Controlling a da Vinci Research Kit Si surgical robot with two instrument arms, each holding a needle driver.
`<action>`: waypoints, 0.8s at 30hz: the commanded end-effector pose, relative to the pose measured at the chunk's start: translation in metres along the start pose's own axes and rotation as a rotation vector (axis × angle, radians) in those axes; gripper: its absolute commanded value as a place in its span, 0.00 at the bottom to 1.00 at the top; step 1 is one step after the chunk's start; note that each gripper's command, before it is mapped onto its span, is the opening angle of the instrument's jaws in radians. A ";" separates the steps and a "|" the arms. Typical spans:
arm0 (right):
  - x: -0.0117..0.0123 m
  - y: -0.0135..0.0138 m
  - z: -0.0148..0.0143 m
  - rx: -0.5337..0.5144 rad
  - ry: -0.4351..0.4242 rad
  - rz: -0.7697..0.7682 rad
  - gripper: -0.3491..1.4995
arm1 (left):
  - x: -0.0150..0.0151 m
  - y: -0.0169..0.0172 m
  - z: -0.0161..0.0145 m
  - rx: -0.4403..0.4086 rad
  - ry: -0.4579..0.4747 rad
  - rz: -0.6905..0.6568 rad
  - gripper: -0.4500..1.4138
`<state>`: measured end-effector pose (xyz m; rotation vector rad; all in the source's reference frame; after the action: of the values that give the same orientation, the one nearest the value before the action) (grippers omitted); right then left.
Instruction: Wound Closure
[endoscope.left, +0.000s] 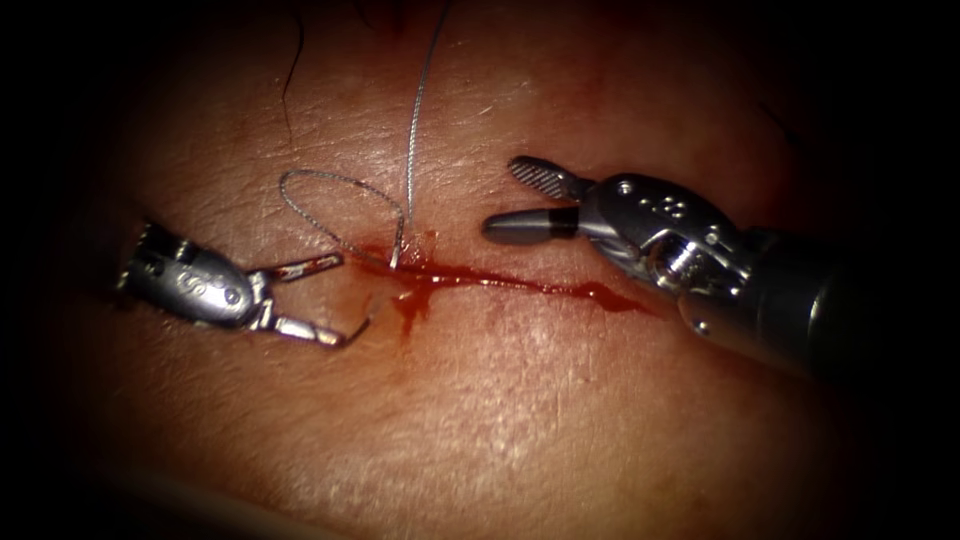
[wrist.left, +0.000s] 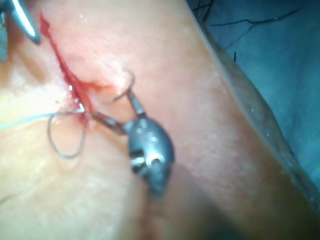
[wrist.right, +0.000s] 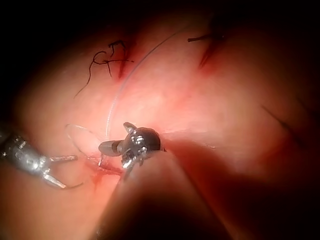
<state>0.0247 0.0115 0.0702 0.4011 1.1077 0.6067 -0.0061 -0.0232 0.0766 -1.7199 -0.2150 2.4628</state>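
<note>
Steel curved needle, thread, tissue: one moment.
Needle: near the left end of the red-wet cut, its end at the tip of the left tool's near jaw; that tool's jaws stand apart, and whether the needle enters the tissue cannot be told. Thread: loops on the cut's far side, then runs far. Right tool: right of the loop, jaws apart, holding nothing.

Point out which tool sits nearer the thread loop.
The left arm's tool, at the cut's left end: its open jaws reach almost to the loop of thread; the right arm's tool, also open, stands farther off.
</note>
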 end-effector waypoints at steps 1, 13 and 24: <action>-0.0006 0.0002 0.0009 0.002 0.000 0.002 0.91 | -0.0006 0.0011 0.0003 -0.005 -0.002 0.002 0.59; -0.0012 0.0006 0.0009 -0.008 -0.001 -0.004 0.91 | -0.0007 0.0028 0.0016 -0.067 0.029 0.109 0.58; -0.0015 0.0000 0.0011 -0.014 -0.001 -0.007 0.90 | -0.0001 0.0023 0.0019 -0.068 0.028 0.015 0.00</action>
<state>0.0244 0.0109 0.0713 0.3806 1.1012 0.6083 -0.0080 -0.0246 0.0765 -1.7907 -0.2788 2.4659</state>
